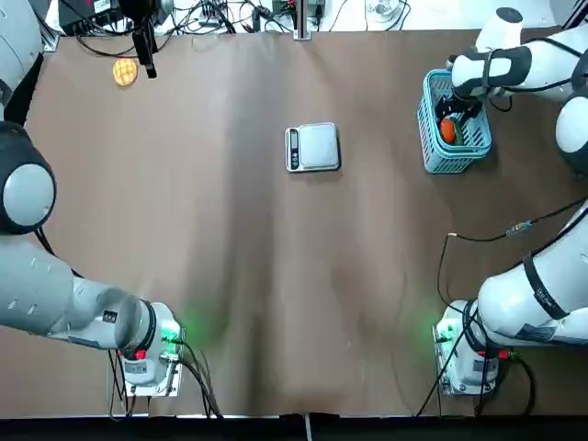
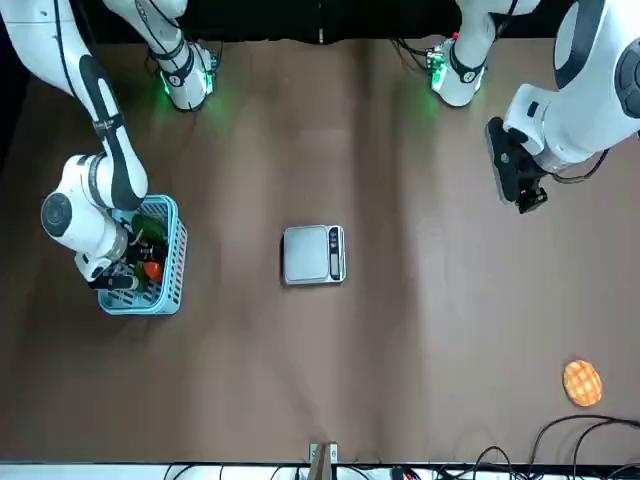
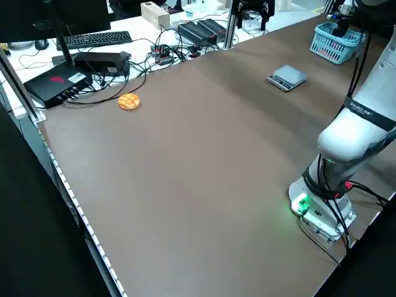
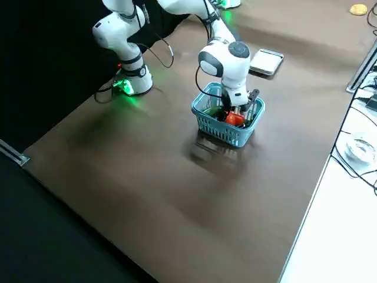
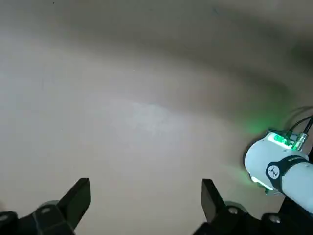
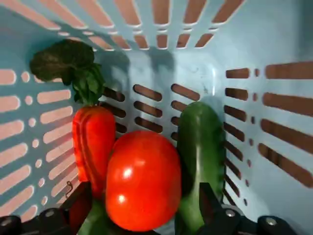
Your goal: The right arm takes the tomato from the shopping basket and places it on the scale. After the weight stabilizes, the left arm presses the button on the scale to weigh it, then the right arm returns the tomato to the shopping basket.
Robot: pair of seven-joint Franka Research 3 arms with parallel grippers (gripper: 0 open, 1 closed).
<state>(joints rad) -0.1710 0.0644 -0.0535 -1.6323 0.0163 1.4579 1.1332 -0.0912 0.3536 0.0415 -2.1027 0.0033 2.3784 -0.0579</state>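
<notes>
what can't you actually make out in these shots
- Scale display: too small to read in top and front views.
- Shopping basket contents: the right hand covers most of them from overhead; only the right wrist view shows the tomato well.
- Tomato contact: right wrist view shows fingers flanking it, touch unclear.
- Left hand: opening unclear from the front.

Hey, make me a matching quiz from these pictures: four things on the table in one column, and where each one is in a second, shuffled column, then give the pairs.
Things:
1. tomato
2. scale
3. yellow-orange round item
4. right gripper

Places:
A. table centre
B. far corner on the left arm's side
C. in the shopping basket, beside a dark green vegetable
D. lowered into the basket, fingers open either side of the tomato

Pairs: 1-C, 2-A, 3-B, 4-D
</notes>
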